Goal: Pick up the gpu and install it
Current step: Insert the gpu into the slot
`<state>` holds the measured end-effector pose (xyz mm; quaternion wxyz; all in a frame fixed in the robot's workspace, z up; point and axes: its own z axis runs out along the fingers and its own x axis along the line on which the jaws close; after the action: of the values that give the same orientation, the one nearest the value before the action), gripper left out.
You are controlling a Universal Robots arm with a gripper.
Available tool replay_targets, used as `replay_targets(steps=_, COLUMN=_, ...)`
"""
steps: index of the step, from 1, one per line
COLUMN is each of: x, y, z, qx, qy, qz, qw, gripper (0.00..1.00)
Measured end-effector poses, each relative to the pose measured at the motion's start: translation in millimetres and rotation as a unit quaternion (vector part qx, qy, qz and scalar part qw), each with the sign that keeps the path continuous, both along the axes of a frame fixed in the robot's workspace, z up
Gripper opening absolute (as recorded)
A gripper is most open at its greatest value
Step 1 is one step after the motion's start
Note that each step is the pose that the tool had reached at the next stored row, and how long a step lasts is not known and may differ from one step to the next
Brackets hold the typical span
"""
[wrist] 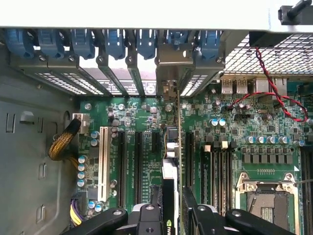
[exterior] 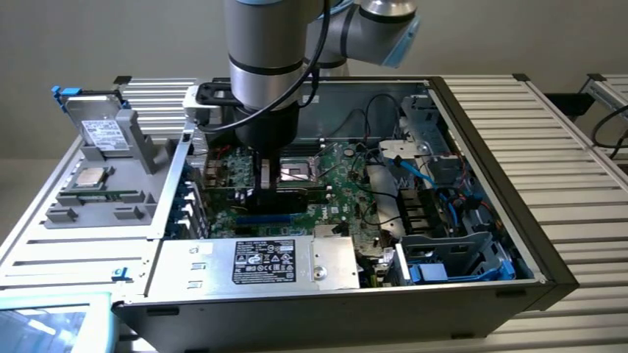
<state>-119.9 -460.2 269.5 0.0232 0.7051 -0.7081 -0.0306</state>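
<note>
Wrist view: pincer [wrist: 171,218] clamps gpu [wrist: 169,171] edge-on, long axis along motherboard [wrist: 142,115] slots, bracket toward blue latches [wrist: 117,41].

Plain pale wall [exterior: 98,37] behind; ribbed silver tabletop [exterior: 559,110] spans scene; even, soft light.
</note>
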Motion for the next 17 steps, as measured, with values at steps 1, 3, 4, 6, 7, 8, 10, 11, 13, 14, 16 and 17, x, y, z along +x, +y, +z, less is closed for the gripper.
replay_targets(steps=1, x=0.0, y=0.0, z=-0.6, qx=-0.0001, qy=0.0000, qz=0.000, qw=1.0000, gripper=0.28)
replay_targets(steps=3, x=0.0, y=-0.1, z=-0.6, qx=-0.0003, qy=0.0001, qz=0.000, qw=1.0000, gripper=0.28)
replay_targets(steps=4, x=0.0, y=-0.1, z=-0.6, qx=-0.0004, qy=0.0001, qz=0.000, qw=1.0000, gripper=0.28)
replay_targets(steps=6, x=-0.2, y=0.0, z=-1.6, qx=-0.0001, qy=0.0000, qz=0.000, qw=1.0000, gripper=0.28)
replay_targets(steps=7, x=-0.4, y=0.0, z=-2.5, qx=-0.0001, qy=0.0000, qz=0.000, qw=1.0000, gripper=0.28)
replay_targets(steps=8, x=-0.5, y=0.0, z=-2.8, qx=-0.0002, qy=0.0000, qz=0.000, qw=1.0000, gripper=0.28)
replay_targets(steps=10, x=-0.5, y=0.0, z=-2.8, qx=-0.0003, qy=0.0000, qz=0.000, qw=1.0000, gripper=0.28)
replay_targets(steps=11, x=-0.5, y=-0.1, z=-2.8, qx=-0.0003, qy=0.0000, qz=0.000, qw=1.0000, gripper=0.28)
replay_targets(steps=13, x=-0.5, y=-0.1, z=-2.9, qx=-0.0003, qy=0.0000, qz=0.000, qw=1.0000, gripper=0.28)
replay_targets(steps=14, x=-0.5, y=-0.1, z=-2.9, qx=-0.0003, qy=0.0000, qz=0.000, qw=1.0000, gripper=0.28)
replay_targets(steps=16, x=-0.5, y=0.0, z=-3.0, qx=-0.0002, qy=0.0000, qz=0.000, qw=1.0000, gripper=0.28)
replay_targets(steps=17, x=-0.4, y=0.1, z=-3.0, qx=-0.0002, qy=0.0000, qz=-0.001, qw=1.0000, gripper=0.28)
